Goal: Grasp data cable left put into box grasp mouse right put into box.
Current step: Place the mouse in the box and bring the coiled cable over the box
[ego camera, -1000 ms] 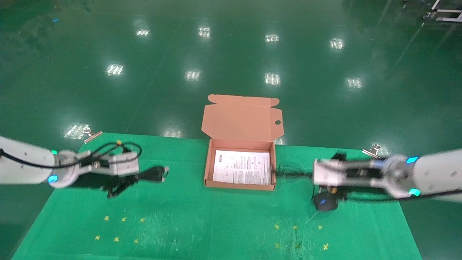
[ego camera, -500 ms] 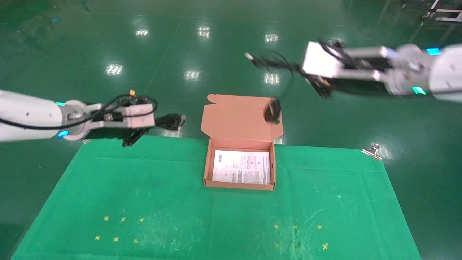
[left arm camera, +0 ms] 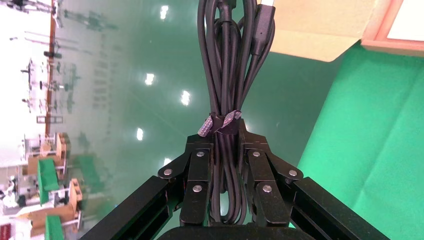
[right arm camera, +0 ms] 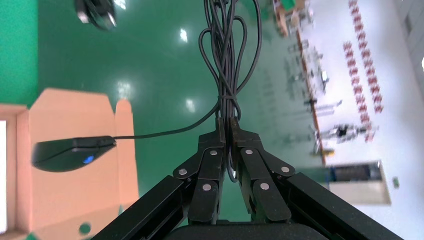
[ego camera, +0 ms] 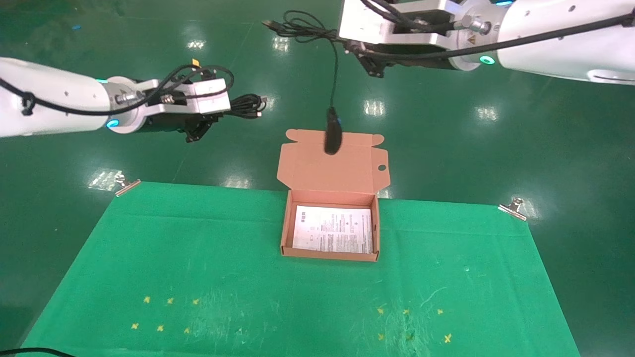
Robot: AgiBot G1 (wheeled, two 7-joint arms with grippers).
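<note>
The brown box (ego camera: pixel 284 233) stands open at the far middle of the green cloth, its lid (ego camera: pixel 332 171) tipped back and a white printed sheet (ego camera: pixel 332 229) inside. High and left of the lid, my left gripper (ego camera: pixel 229 108) is shut on the data cable (ego camera: pixel 246 105), a bundled black coil (left arm camera: pixel 230 60) pinched at its tie by the gripper (left arm camera: pixel 226 132). Above the lid, my right gripper (ego camera: pixel 342 38) (right arm camera: pixel 227 125) is shut on the mouse's looped cord (right arm camera: pixel 227 65). The black mouse (ego camera: pixel 332 133) (right arm camera: pixel 72 152) dangles from that cord in front of the lid.
The green cloth (ego camera: pixel 198 277) covers the table, held by metal clips at its far corners (ego camera: pixel 126 184) (ego camera: pixel 513 207). Small yellow crosses (ego camera: pixel 168 301) (ego camera: pixel 406 312) mark it near the front. Glossy green floor lies beyond the table.
Both arms rose from the cloth and moved away from me. The right arm lifted the mouse by its cord and carried it leftward over the lid. The left arm raised the data cable.
</note>
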